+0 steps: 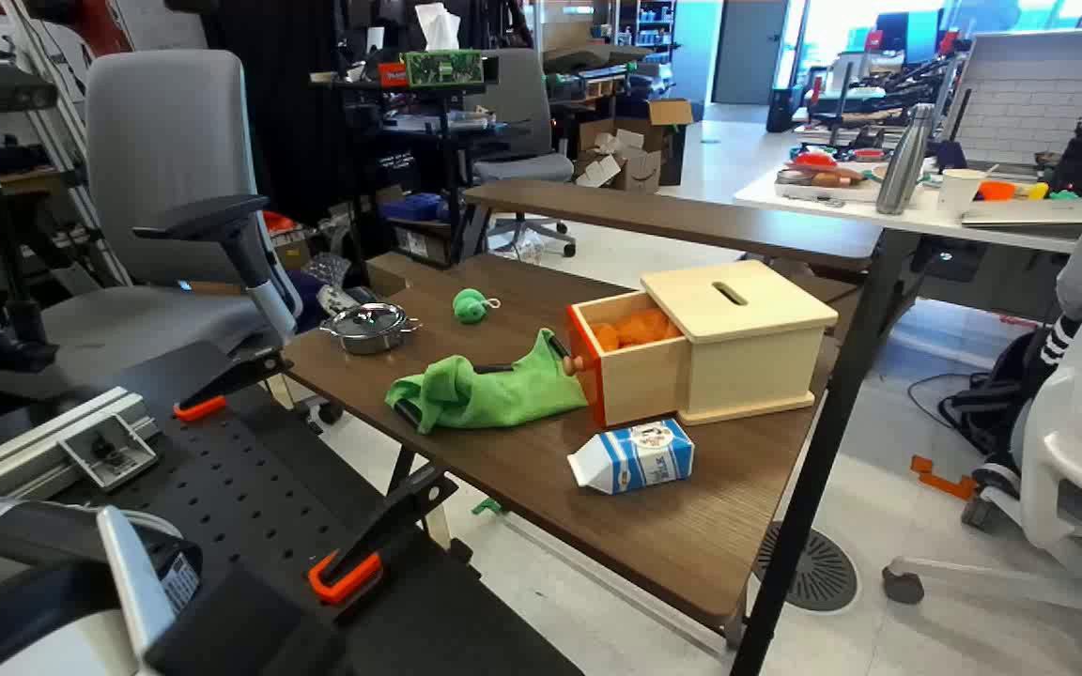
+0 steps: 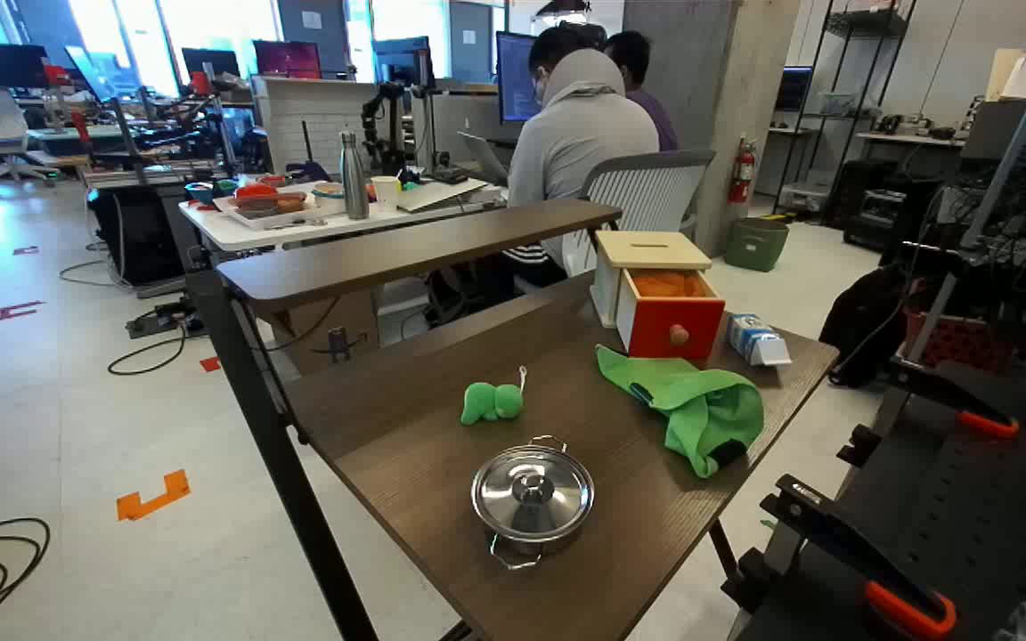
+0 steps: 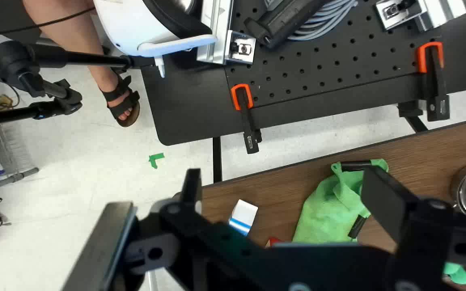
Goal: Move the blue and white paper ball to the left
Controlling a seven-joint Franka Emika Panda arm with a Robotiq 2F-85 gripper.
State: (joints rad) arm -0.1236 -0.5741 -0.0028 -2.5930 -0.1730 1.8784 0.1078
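"How's the gripper [image 3: 284,178]?"

"Spread wide, holding nothing; I'd guess the reach hasn't begun. The 'ball' must be that blue and white carton [image 1: 635,457] lying on the table [image 1: 691,540]."

"So: come down astride it, grip, carry left?"

"Yes, clear of the red drawer [image 2: 666,314] just beside it. The green cloth [image 2: 700,401] is near; the toy [image 2: 486,402] and pot [image 2: 533,494] sit farther off."
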